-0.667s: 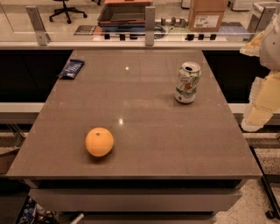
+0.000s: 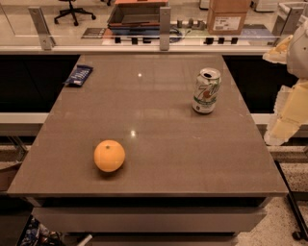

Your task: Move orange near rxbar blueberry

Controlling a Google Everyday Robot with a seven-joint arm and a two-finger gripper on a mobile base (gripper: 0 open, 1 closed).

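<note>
The orange [image 2: 109, 155] sits on the brown table [image 2: 159, 125], near the front left. The rxbar blueberry [image 2: 78, 75], a dark blue flat wrapper, lies at the table's far left edge, well apart from the orange. My gripper [image 2: 287, 113] hangs at the right edge of the view, beyond the table's right side and far from both things. It holds nothing that I can see.
A white-green soda can [image 2: 206, 91] stands upright at the back right of the table. Behind the table runs a rail with metal posts [image 2: 165, 28]. A cardboard box [image 2: 229, 16] and a tray [image 2: 139, 14] lie beyond it.
</note>
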